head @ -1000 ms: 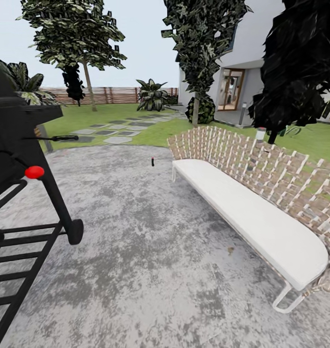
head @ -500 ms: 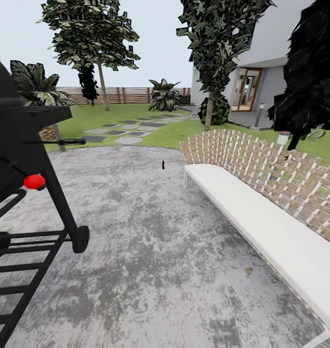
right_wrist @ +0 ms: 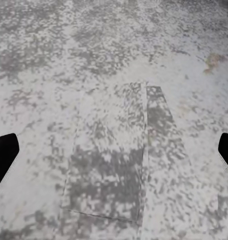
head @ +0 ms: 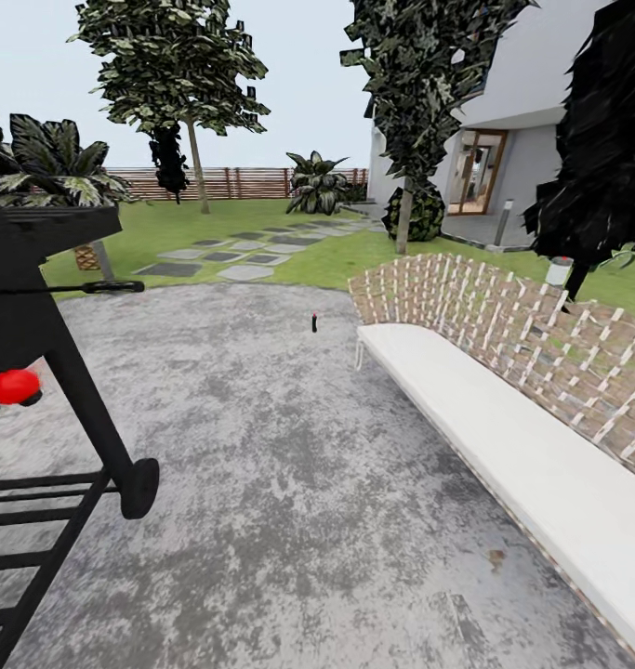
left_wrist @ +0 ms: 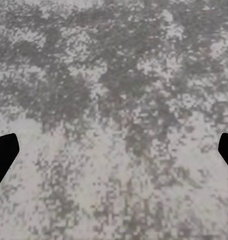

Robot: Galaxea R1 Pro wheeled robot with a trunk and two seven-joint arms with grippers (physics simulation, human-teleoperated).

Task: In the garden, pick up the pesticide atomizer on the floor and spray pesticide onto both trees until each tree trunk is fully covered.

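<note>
I see mottled grey paving (head: 261, 483) and a white cushioned bench (head: 503, 437) with a woven lattice back. A small dark upright object (head: 314, 322), perhaps the atomizer, stands just beyond the bench's far end, too small to identify. The black grill (head: 38, 372) is cut off. Both pincers (left_wrist: 114, 150) (right_wrist: 114, 150) gape wide, released.

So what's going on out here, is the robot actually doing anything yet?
Nothing is being handled at the moment. The robot stands on a mottled grey stone patio, between a black wheeled grill and a long white bench with a woven back. Both wrist cameras look down at bare paving, with the finger tips set wide apart and nothing between them. A small dark bottle-like object with a red top stands ahead, near the lawn.
</note>
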